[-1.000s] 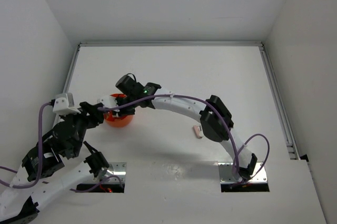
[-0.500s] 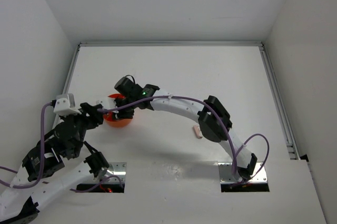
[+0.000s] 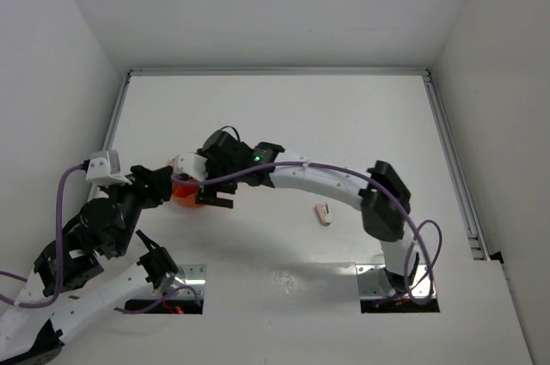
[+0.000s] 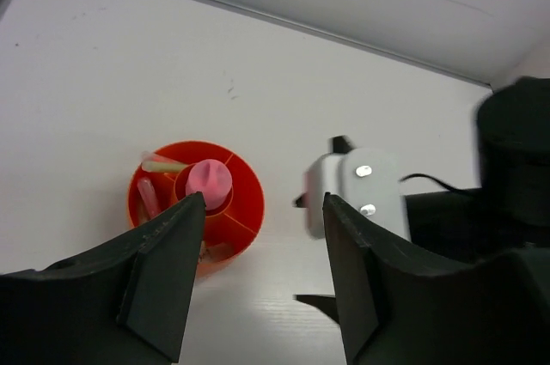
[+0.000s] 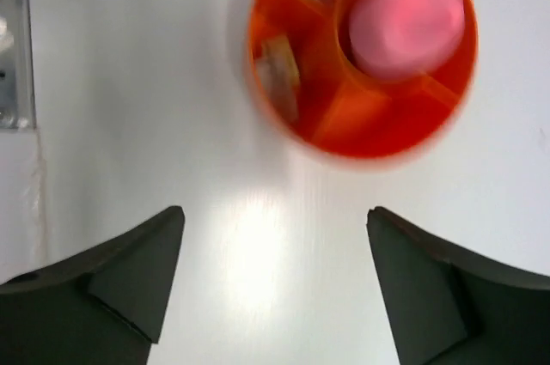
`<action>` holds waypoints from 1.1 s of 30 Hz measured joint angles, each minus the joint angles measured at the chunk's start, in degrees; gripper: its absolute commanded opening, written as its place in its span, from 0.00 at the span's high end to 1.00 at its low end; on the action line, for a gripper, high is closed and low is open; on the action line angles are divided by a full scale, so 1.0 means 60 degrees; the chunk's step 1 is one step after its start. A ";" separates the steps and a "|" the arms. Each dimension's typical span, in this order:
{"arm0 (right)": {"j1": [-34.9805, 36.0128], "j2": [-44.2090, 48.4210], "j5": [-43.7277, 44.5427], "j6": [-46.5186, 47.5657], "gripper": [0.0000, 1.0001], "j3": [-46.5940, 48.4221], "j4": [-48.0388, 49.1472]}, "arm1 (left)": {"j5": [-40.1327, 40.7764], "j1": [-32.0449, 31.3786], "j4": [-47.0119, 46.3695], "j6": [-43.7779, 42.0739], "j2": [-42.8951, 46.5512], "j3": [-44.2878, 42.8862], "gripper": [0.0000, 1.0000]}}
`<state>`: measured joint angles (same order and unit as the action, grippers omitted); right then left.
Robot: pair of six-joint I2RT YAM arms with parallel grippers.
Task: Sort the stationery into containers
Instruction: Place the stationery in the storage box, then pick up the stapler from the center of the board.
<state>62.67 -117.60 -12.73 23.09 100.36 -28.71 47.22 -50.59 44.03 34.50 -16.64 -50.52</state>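
Two grippers, both spread wide, and nothing held in either. Your right gripper (image 5: 275,283): the orange bowl (image 5: 378,135) sits just beyond the jaws, ahead and off to one side. Its far rim is cut off and the view is smeared. A pink cap (image 5: 404,17) fills the centre well, and a tan stub (image 5: 277,73) lies in a side compartment. Your left gripper (image 4: 258,283): the bowl is ahead, its near edge masked by one finger. One pale pink stub (image 3: 322,213) lies loose on the white table (image 3: 344,116), well apart from both jaws. Plain white walls (image 3: 258,4) enclose the table.

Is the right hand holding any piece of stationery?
No: the right hand is open, with only the white table showing between its fingers.
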 measured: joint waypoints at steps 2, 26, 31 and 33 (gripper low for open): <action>0.0004 0.1096 0.1053 -0.0758 0.63 -0.1107 0.0084 | -0.0222 0.0000 -0.0131 -0.0102 -0.0007 0.0000 0.38; -0.4623 0.2397 0.3377 -0.6364 0.37 -0.5362 -0.2579 | -0.0889 0.0000 -0.1348 -0.1151 -0.0605 0.0532 0.37; -0.4736 0.2229 0.2208 -0.6298 0.35 -0.5355 -0.3071 | -0.0903 0.0000 -0.1373 -0.1166 -0.0605 0.0532 0.37; -0.4736 0.2229 0.1880 -0.6204 0.33 -0.5351 -0.3173 | -0.0907 0.0000 -0.1377 -0.1173 -0.0605 0.0532 0.37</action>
<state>34.26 -104.22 -1.45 -14.13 68.25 -47.75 41.78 -50.59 35.77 27.46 -20.27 -47.33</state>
